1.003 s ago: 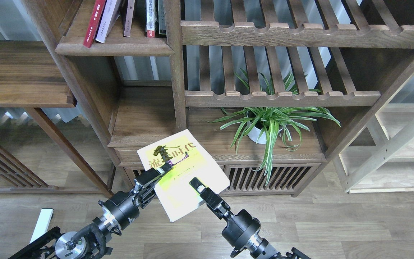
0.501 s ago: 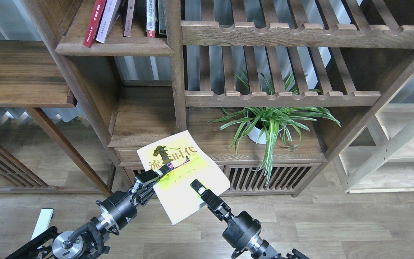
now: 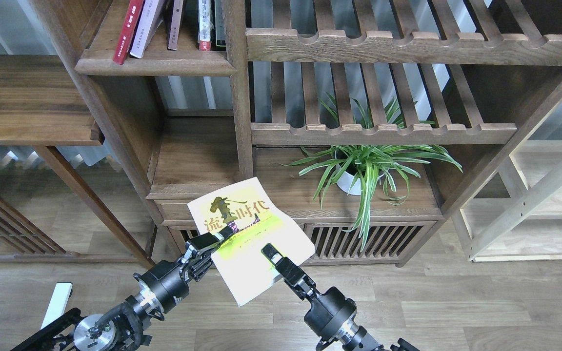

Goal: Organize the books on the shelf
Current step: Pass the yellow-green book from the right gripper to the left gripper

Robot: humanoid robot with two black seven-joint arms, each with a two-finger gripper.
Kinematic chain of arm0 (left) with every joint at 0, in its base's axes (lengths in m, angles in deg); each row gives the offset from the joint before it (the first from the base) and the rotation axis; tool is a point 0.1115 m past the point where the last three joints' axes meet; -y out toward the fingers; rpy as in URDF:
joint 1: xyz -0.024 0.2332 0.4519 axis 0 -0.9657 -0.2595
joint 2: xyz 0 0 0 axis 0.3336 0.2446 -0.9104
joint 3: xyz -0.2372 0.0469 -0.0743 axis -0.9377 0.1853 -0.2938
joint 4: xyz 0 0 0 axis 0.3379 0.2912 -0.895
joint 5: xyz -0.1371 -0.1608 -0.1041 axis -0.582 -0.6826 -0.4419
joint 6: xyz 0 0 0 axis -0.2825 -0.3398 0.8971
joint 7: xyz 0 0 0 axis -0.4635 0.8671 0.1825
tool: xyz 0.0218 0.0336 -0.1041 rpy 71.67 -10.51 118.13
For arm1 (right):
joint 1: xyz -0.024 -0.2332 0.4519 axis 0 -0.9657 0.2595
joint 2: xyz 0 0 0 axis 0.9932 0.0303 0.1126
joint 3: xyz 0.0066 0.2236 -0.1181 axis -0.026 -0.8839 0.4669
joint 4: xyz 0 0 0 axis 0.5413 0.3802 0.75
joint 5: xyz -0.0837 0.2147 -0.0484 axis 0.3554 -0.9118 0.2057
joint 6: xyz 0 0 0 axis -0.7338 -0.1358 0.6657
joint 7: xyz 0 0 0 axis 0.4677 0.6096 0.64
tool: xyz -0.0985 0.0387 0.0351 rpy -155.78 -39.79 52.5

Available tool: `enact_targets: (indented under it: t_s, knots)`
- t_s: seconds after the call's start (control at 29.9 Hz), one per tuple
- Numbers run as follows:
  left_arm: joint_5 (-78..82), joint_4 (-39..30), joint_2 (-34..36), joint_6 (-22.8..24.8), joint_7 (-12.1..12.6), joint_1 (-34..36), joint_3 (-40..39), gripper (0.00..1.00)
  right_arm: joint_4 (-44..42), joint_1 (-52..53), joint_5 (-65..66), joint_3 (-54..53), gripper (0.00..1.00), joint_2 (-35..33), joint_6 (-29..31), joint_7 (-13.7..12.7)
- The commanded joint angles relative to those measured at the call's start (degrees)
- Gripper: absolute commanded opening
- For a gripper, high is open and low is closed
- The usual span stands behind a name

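The yellow-green book (image 3: 254, 222) with dark title characters hangs in the air, tilted, in front of the bookcase's low cabinet. My left gripper (image 3: 217, 239) is clamped on its left edge. My right gripper (image 3: 270, 254) is clamped on its lower right edge, one finger lying on the cover. The dark red book (image 3: 127, 31) and the pale lavender-white book (image 3: 147, 27) lean on the upper shelf (image 3: 156, 66), a solid brown board with a moulded front edge, far above both grippers.
A bare solid board (image 3: 195, 165) lies just behind the held book. A potted spider plant (image 3: 366, 168) stands to its right. Slatted racks (image 3: 383, 134) with scalloped rails fill the bookcase's right half. More books (image 3: 205, 24) stand on the upper shelf.
The held book and my right gripper have shifted slightly down and to the right. My left gripper has tightened its grip on the book's edge.
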Motion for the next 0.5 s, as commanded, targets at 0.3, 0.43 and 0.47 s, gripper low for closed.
enact_targets:
  t_s: [0.3, 0.43, 0.47]
  knots:
    - [0.62, 0.37, 1.15, 0.02, 1.35, -0.06, -3.46, 0.01, -5.20, -1.56, 0.03, -4.77, 0.83, -0.70, -1.89, 0.54]
    - [0.71, 0.20, 1.06, 0.02, 1.35, -0.06, -4.25, 0.01, -5.72, -1.56, 0.03, -6.01, 0.87, -0.87, -2.34, 0.63]
    - [0.71, 0.20, 1.06, 0.02, 1.35, -0.06, -4.60, 0.00, -6.25, -1.47, 0.03, -6.53, 0.89, -0.87, -2.34, 0.63]
